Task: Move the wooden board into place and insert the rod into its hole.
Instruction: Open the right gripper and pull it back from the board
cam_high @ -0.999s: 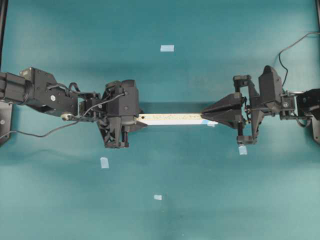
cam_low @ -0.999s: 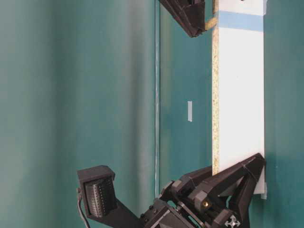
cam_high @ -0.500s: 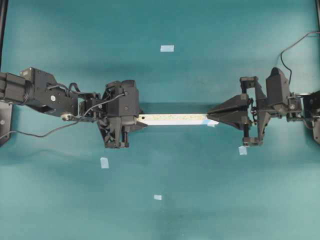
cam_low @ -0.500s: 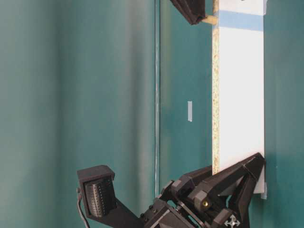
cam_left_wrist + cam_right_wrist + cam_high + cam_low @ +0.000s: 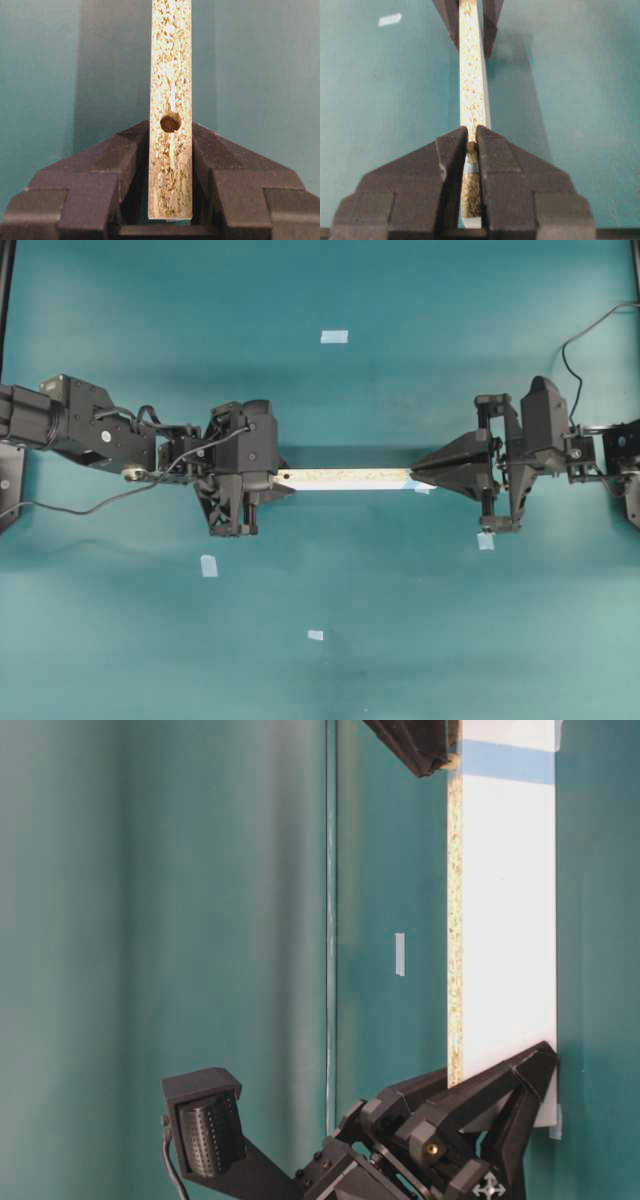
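Observation:
The wooden board point(image 5: 345, 478) stands on its long edge across the middle of the table, speckled edge up. My left gripper point(image 5: 272, 480) is shut on its left end; in the left wrist view the jaws point(image 5: 170, 131) clamp both faces beside a dark hole point(image 5: 170, 122). My right gripper point(image 5: 418, 470) hangs over the right end, shut on the rod point(image 5: 471, 147), a small cream dowel pinched at the fingertips. The rod meets the board's edge point(image 5: 471, 80) by the light-blue mark point(image 5: 505, 762). How deep it sits is hidden by the jaws.
Small light-blue tape squares lie on the teal table: one at the back point(image 5: 334, 337), one front left point(image 5: 209, 565), one front centre point(image 5: 316, 634), one under the right arm point(image 5: 485, 540). A cable point(image 5: 590, 330) loops at the back right.
The right gripper drew back to the right, then came in again and closer to the board's edge. The stretch of rod showing between jaws and edge has shrunk. Left gripper and board stayed still.

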You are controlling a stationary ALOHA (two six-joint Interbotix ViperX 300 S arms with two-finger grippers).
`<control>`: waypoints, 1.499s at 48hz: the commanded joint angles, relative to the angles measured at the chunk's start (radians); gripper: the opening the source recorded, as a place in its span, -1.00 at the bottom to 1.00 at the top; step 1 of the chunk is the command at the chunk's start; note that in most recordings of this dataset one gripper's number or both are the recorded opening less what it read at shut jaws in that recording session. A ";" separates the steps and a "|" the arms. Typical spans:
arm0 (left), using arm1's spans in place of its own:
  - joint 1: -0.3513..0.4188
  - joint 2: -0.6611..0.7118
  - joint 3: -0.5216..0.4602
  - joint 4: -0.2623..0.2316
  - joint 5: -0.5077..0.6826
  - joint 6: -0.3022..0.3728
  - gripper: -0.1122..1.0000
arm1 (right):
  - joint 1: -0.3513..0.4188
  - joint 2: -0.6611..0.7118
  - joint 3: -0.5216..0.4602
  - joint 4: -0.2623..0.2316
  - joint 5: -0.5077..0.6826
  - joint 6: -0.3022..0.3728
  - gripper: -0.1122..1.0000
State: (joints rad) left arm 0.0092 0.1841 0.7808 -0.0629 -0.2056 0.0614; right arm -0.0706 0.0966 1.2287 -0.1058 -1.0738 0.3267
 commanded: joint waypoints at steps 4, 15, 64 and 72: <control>-0.002 -0.012 -0.008 0.000 -0.003 -0.006 -0.37 | 0.005 -0.012 -0.003 -0.002 0.061 0.002 -0.64; -0.002 -0.012 -0.008 0.000 -0.003 -0.006 -0.37 | 0.005 -0.043 -0.011 -0.002 0.091 0.002 -0.64; -0.002 -0.014 -0.006 0.000 -0.003 -0.005 -0.37 | 0.043 -0.255 -0.087 -0.031 0.414 0.009 0.27; -0.002 -0.014 -0.006 0.000 -0.003 -0.005 -0.37 | 0.043 -0.301 -0.086 -0.031 0.448 0.009 0.48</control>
State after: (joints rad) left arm 0.0092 0.1856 0.7808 -0.0629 -0.2040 0.0614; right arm -0.0291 -0.1718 1.1551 -0.1381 -0.6335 0.3344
